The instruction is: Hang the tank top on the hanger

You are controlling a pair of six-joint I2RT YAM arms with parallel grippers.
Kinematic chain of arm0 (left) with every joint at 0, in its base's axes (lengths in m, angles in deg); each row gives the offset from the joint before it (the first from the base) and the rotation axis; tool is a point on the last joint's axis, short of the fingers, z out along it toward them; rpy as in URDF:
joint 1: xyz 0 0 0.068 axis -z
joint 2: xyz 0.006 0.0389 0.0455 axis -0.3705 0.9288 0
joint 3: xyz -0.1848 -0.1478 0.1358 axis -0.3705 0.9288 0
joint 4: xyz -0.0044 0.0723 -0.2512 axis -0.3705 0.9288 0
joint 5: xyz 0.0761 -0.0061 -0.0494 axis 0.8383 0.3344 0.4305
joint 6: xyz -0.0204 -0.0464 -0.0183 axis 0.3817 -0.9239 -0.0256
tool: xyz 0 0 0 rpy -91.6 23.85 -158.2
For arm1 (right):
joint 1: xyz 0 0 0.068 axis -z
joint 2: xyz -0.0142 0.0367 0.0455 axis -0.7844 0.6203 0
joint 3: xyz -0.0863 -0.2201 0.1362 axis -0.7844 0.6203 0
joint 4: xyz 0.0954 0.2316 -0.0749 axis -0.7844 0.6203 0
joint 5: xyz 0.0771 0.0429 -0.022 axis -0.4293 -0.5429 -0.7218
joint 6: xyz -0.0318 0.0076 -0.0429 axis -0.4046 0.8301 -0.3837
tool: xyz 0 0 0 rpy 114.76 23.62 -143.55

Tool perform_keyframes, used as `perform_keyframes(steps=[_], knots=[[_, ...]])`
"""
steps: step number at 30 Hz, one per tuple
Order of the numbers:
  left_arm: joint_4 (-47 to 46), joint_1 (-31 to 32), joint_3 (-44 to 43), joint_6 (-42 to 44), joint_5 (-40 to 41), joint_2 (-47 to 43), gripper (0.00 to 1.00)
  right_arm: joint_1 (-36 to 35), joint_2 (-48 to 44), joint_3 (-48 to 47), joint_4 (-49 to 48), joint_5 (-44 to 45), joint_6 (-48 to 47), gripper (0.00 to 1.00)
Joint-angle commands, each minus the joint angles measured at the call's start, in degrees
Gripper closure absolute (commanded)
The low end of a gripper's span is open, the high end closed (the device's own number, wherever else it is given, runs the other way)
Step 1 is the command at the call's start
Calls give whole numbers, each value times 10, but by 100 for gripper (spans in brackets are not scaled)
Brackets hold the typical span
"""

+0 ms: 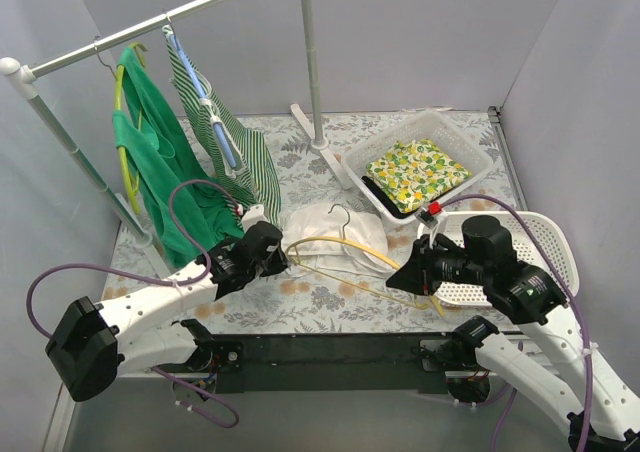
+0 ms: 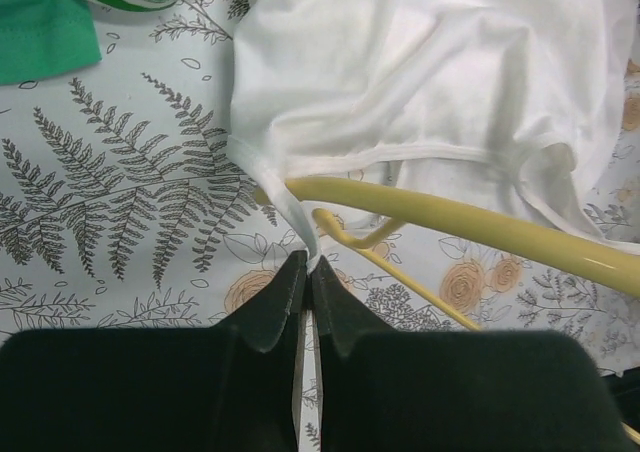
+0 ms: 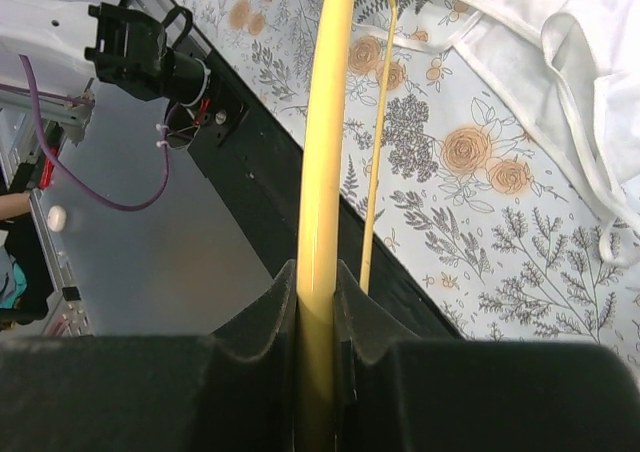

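The white tank top (image 1: 330, 227) lies crumpled on the floral tablecloth at mid-table, partly over the yellow hanger (image 1: 345, 262). The hanger's grey hook (image 1: 345, 215) is in the air above the fabric. My left gripper (image 1: 284, 260) sits at the top's left edge. In the left wrist view it (image 2: 308, 262) is shut on a thin white strap of the tank top (image 2: 420, 72), just in front of the hanger's arc (image 2: 480, 227). My right gripper (image 1: 402, 272) holds the hanger's right end. In the right wrist view it (image 3: 317, 272) is shut on the thick yellow arc (image 3: 325, 122), with the tank top (image 3: 560, 32) beyond.
A clothes rack (image 1: 310, 62) stands at the back, carrying a green garment (image 1: 150, 152) on a yellow hanger and a striped garment (image 1: 225, 132) on a blue hanger. A white basket (image 1: 470, 142) holds patterned cloth. A perforated white tray (image 1: 545, 242) lies under my right arm.
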Motion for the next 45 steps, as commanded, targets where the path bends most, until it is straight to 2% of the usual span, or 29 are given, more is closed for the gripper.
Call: perform_keyframes(steps=[1,6,9,17,24,34,39,42,45], knots=[[33,1,-44,33,-4,-5,99,-2,5,18,-100,-28,-3,99],[65,1,-86,43,11,-4,98,-2,16,33,-110,-41,-11,99],[65,1,-102,57,-14,0,98,-2,10,47,-122,-37,-16,99],[51,1,-126,95,-80,-12,97,-2,6,121,-286,-95,2,99],[51,1,-138,112,-102,-11,96,-2,6,170,-367,-96,7,99],[45,1,-151,138,-138,-7,89,-5,81,209,-482,-92,-4,99],[52,1,-149,145,-124,-5,76,-12,100,237,-512,-75,-9,99],[51,1,-142,159,-129,-10,58,-13,99,251,-529,-71,-6,99],[45,1,-137,182,-149,-27,49,-15,100,259,-533,-67,-6,99]])
